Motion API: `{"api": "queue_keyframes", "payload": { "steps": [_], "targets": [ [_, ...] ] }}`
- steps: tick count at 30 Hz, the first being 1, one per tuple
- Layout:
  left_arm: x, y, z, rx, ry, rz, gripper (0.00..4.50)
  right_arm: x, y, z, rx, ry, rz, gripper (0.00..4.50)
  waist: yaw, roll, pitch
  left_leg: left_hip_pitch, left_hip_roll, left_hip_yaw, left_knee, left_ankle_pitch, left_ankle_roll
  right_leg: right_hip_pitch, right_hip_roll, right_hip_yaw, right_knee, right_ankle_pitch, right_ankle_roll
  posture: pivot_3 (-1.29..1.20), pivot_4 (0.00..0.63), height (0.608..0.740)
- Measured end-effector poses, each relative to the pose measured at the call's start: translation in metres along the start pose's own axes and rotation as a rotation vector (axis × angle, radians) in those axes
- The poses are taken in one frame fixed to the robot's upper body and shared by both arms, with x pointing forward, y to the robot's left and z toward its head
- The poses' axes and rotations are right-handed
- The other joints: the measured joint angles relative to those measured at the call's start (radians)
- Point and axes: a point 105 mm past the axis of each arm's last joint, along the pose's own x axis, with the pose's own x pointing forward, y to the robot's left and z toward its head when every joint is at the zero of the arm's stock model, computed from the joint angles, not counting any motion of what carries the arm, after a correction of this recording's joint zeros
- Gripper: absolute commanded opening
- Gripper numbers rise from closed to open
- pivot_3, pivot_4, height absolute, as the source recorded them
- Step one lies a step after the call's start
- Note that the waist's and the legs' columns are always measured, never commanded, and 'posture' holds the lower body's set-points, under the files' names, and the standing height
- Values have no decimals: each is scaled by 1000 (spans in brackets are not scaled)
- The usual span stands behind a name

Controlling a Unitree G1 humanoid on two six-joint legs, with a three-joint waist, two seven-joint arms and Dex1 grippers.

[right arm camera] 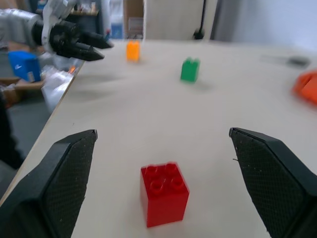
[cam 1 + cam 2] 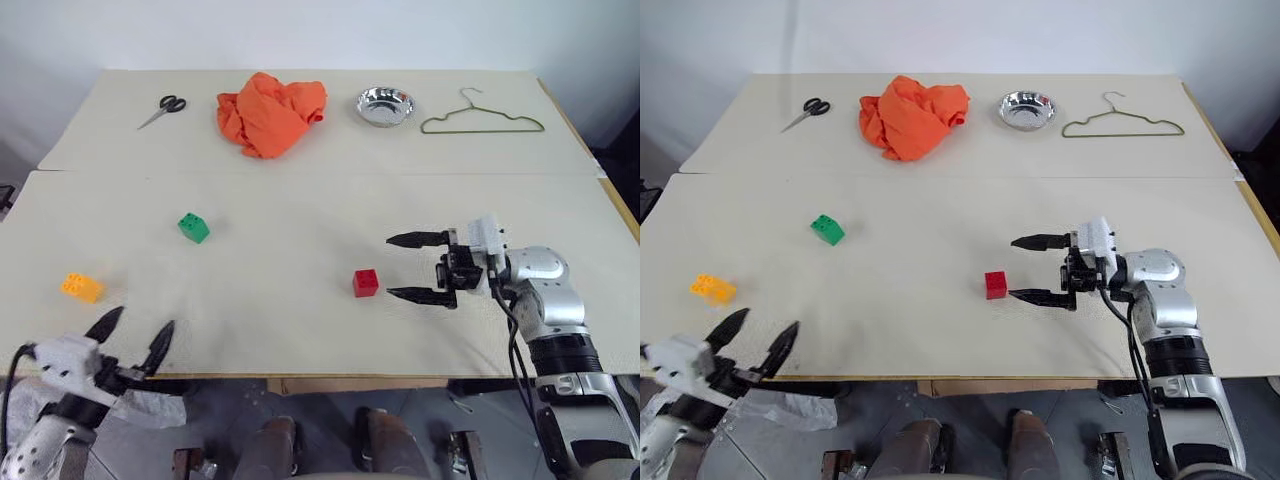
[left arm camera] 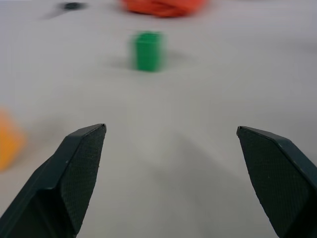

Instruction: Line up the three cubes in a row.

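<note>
The right gripper [image 2: 417, 267] lies level over the table [image 2: 300, 320], pointing toward the robot's left, its two black fingers spread wide with nothing between them. The red cube [image 2: 366, 283] sits on the table just beyond the fingertips, close to the nearer finger but apart from it; in the right wrist view the cube stands upright, studs up, in the gap ahead of the open fingers.

The left gripper [image 2: 137, 335] hovers at the table's near left edge, pointing forward, fingers also spread wide and holding nothing. The yellow-orange cube [image 2: 82, 288] lies near it, a little further in from the edge, and the green cube [image 2: 194, 228] sits further back, standing upright, studs up.

The three cubes lie well apart from one another and form no row: yellow-orange at the left, green behind and between, red toward the right. Nothing stands between either gripper and its nearest cube.

Along the far side of the table lie one pair of scissors [image 2: 163, 109], one crumpled orange cloth [image 2: 270, 113], one steel bowl [image 2: 385, 105] and one wire hanger [image 2: 481, 119], all well apart from the cubes.
</note>
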Motion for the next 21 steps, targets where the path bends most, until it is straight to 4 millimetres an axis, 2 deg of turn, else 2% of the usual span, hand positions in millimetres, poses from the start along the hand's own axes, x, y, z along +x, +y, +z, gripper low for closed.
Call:
{"api": "queue_keyframes", "payload": {
  "steps": [3, 6, 8, 15, 17, 19, 21],
  "targets": [
    [-9, 7, -11, -38, 28, 65, 4500, -15, 5, -18, 49, 5, -61, 4487, 10, 0, 0, 0, 0, 0, 0, 0, 0, 0, 0, 1, 0, 0, 0, 0, 150, 740],
    [4, 0, -6, -52, 5, 24, 4500, -23, 1, -22, 48, 15, -100, 4487, 15, 0, 0, 0, 0, 0, 0, 0, 0, 0, 0, 0, 0, 0, 0, 0, 150, 740],
    [19, -5, 0, -64, -19, 2, 4500, -23, -1, -19, 20, 12, -103, 4487, 13, 0, 0, 0, 0, 0, 0, 1, 0, 0, 0, 0, 1, 0, 0, 0, 150, 740],
    [100, -16, 46, -26, -85, -101, 4500, -21, 0, -14, 3, 17, -85, 4487, 13, 0, 0, -1, -1, 0, 1, 1, -1, -2, 0, 0, 6, 0, 0, 0, 150, 740],
    [123, -16, 52, -16, -65, -134, 4500, -21, 1, -12, 3, 17, -83, 4487, 12, 0, 0, -1, -1, 0, 1, 1, -1, -3, 1, 0, 9, 0, 0, 0, 150, 740],
    [136, -16, 54, -12, -46, -155, 4500, -19, 1, -10, -1, 16, -80, 4487, 5, 0, 0, -1, -1, 0, 1, 1, -1, -3, 1, 0, 9, 0, 0, 0, 150, 740],
    [154, -17, 48, -15, 26, -191, 4500, -19, 2, -9, 1, 17, -85, 4487, 2, 0, 0, -1, -1, -1, 1, 2, -1, -4, 1, 0, 11, 0, 0, 0, 150, 740]
  ]
}}
